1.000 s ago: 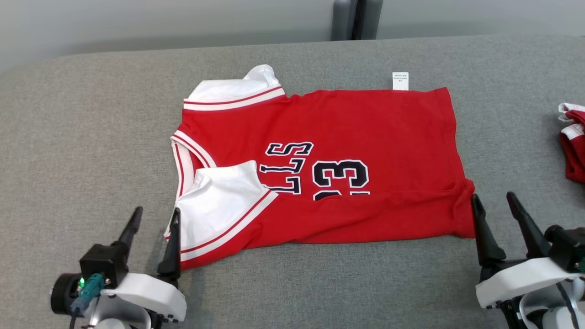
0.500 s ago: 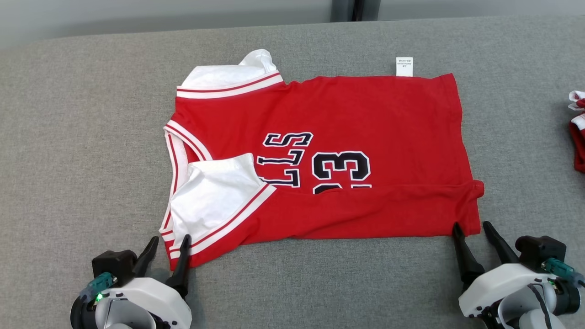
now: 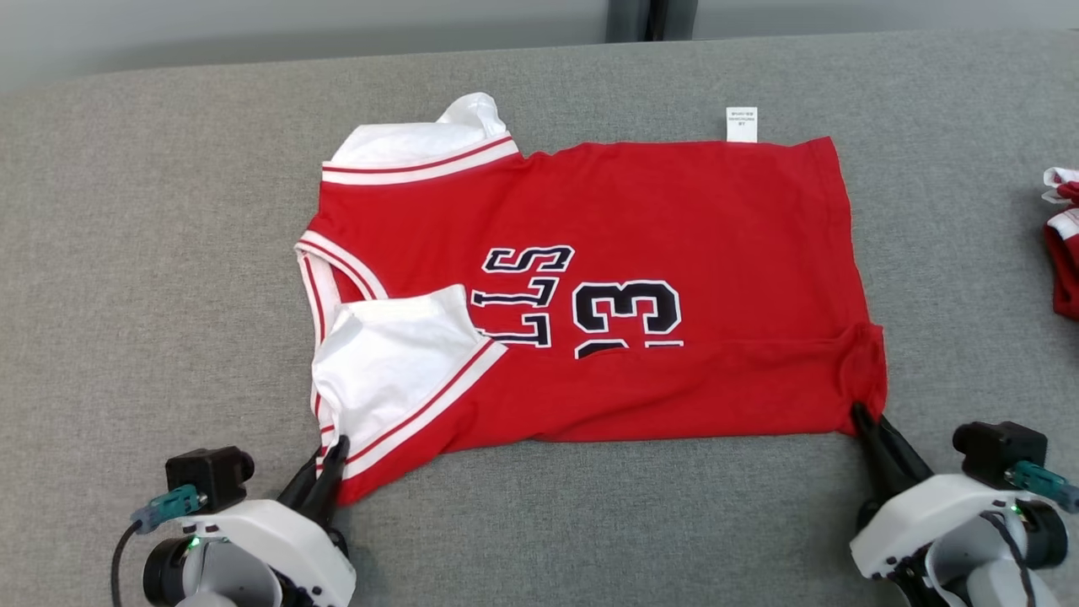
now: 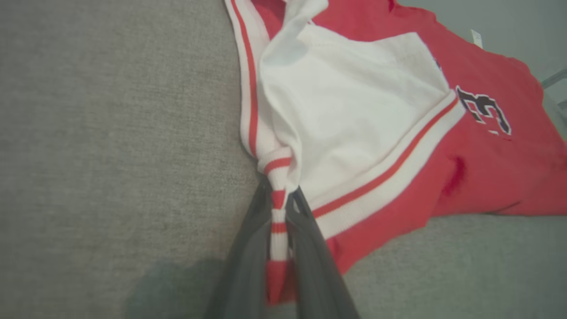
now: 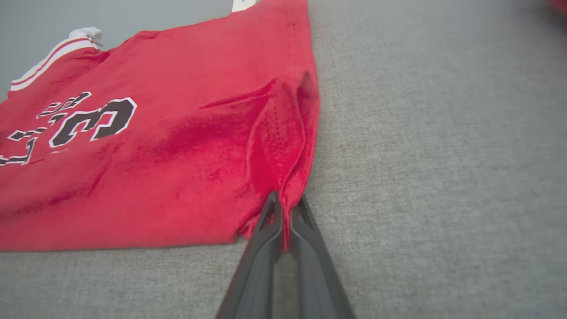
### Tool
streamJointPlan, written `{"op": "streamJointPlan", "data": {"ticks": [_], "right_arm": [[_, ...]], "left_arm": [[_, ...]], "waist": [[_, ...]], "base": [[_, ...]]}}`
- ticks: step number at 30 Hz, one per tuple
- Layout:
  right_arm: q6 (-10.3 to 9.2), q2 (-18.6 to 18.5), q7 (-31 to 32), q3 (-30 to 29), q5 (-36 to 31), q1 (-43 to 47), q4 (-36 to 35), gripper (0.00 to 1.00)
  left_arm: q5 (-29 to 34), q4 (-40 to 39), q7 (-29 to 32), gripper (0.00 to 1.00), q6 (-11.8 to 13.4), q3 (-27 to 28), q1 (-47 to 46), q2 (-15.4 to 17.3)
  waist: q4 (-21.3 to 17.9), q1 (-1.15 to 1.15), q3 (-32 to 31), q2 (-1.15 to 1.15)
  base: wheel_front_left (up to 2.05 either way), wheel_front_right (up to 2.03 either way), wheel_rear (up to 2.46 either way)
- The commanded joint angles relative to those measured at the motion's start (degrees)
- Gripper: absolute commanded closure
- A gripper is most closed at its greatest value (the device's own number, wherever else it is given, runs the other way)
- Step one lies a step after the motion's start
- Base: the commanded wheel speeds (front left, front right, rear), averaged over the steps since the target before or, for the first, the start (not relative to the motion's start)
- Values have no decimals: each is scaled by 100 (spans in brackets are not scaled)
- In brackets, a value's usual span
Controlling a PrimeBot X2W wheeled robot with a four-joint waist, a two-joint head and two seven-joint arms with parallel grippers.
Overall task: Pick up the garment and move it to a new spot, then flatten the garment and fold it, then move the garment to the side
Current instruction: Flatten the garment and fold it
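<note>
Grey fabric-covered table spans the head view. The red jersey lies flat mid-table, print side up. Its long axis runs left-right: collar end to our robot's left, hem end to the right. A second red-and-white garment sits at the far right edge, well apart from the jersey.

The white sleeve is folded in over the chest, near side. A near strip of the body looks turned over too, since it cuts off the lower part of the printed number.

We have 2 grippers on it, 1 per near corner. The left gripper is clamped on the striped trim below the sleeve, with trim bunched between the fingers in the left wrist view. The right gripper is pinched onto the hem corner, with red cloth puckered into the closed tips in the right wrist view.

A small white care label sticks out past the far edge.

Key relation: the whole jersey lies ahead of both grippers, and its near long edge is strung between them. We judge the step as flattening, with both arms working together to open the turned-over near strip out toward our robot. Neither arm is nearer; the hold is symmetric.
</note>
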Motion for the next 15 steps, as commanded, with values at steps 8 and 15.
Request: {"op": "streamJointPlan", "data": {"ticks": [8,15], "right_arm": [[-6,-305,463,-304,206,806,-835,100],[-6,-224,798,-588,194,1378,-1306,100]], "left_arm": [[-160,-1161,390,100,236,200,790,511],[-92,-1994,740,100,689,217,1367,748]], "waist": [[-3,0,-104,0],[29,0,-126,0]], "base": [[0,0,0],[0,0,0]]}}
